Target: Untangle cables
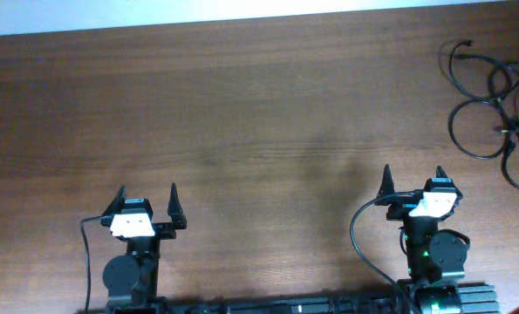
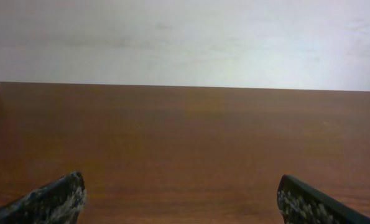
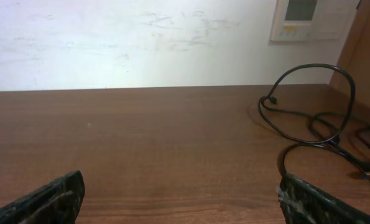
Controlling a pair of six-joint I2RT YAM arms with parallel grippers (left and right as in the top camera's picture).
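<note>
**Cables** [image 1: 501, 103]: thin black cords in several loose, overlapping loops, lying on the tabletop [image 1: 242, 113] at its far right corner. In the overhead view part of the bundle runs out past the right edge of the picture. One small plug end points toward the tabletop's far edge. In the right wrist view the cables [image 3: 326, 143] show to the right of centre, with one cord arching up off the tabletop. How many cords there are cannot be told. No jaws touch them.

**Right gripper** [image 1: 413, 172]: at the tabletop's near edge, right side, well apart from the cables. Jaws apart, nothing between them; the right wrist view shows bare wood in the gap of the right gripper [image 3: 181, 183].

**Left gripper** [image 1: 147, 192]: at the tabletop's near edge, left side. Jaws apart, nothing held; its own view shows only wood in the gap of the left gripper [image 2: 180, 186].

**Tabletop**: dark brown wood grain.

**Robot wires**: a thicker black wire [image 1: 355, 235] loops beside the right arm at the tabletop's near edge.

**Wall** [image 3: 141, 43]: pale and scuffed, behind the tabletop's far edge; a small white panel [image 3: 303, 18] is mounted on it.
</note>
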